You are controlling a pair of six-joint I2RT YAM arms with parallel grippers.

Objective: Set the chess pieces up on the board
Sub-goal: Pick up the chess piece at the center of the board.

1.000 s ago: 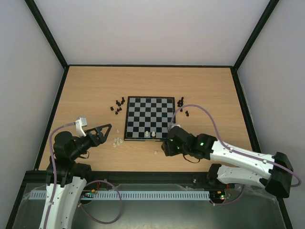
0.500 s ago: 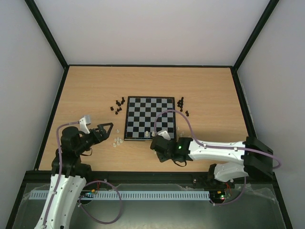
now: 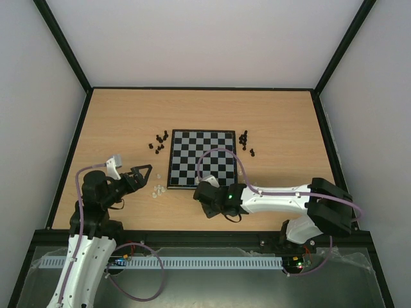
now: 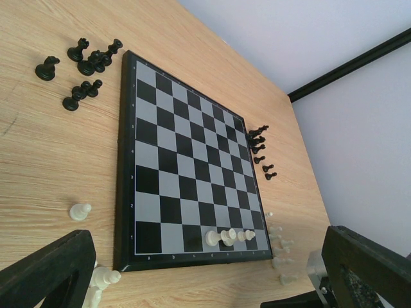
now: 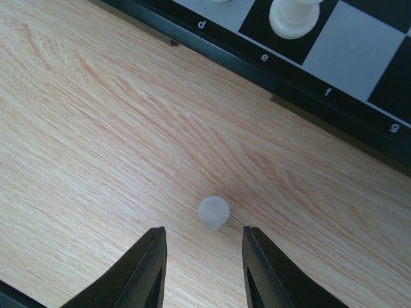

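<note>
**Right tool set over a loose pale piece by the board's near edge**

The right tool (image 5: 202, 232) points down at the worktop (image 5: 96, 128), its two fingers (image 5: 144, 269) apart and holding nothing. A single pale piece (image 5: 213, 212) stands on the bare wood just ahead of the fingertips, in line with the gap and touching neither. It is near the board (image 5: 347, 54), off its near edge.

The right arm (image 3: 282, 199) stretches low along the worktop's near edge, reaching leftward from its base.

The left arm (image 3: 96, 192) is folded at the near left corner. The left tool (image 4: 209, 234) is spread wide and empty, facing the board.

A few pale pieces (image 4: 228, 236) stand in the board's nearest row. Black pieces (image 4: 90, 61) cluster off its left and right edges.
</note>
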